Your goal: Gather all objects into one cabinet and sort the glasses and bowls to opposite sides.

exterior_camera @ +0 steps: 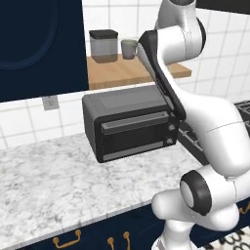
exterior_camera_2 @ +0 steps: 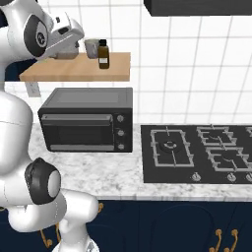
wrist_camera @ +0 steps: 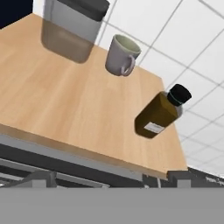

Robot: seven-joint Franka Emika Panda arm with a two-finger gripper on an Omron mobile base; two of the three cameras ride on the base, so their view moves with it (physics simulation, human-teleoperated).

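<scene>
step: approach to shelf, nothing held | navy wall cabinet [exterior_camera: 41, 44] at left | grey handled mug [wrist_camera: 121, 56] on wooden shelf [wrist_camera: 65, 113] beside brown bottle [wrist_camera: 159, 114] | tool [exterior_camera_2: 66, 34] above shelf, spread cannot tell | next: descend onto mug

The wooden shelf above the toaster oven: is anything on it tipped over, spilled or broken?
Nothing stands out. On the wooden shelf a lidded grey canister, a grey mug and a brown bottle with a black cap all stand upright and apart. The slant in the hand view comes from the tilted camera.
</scene>
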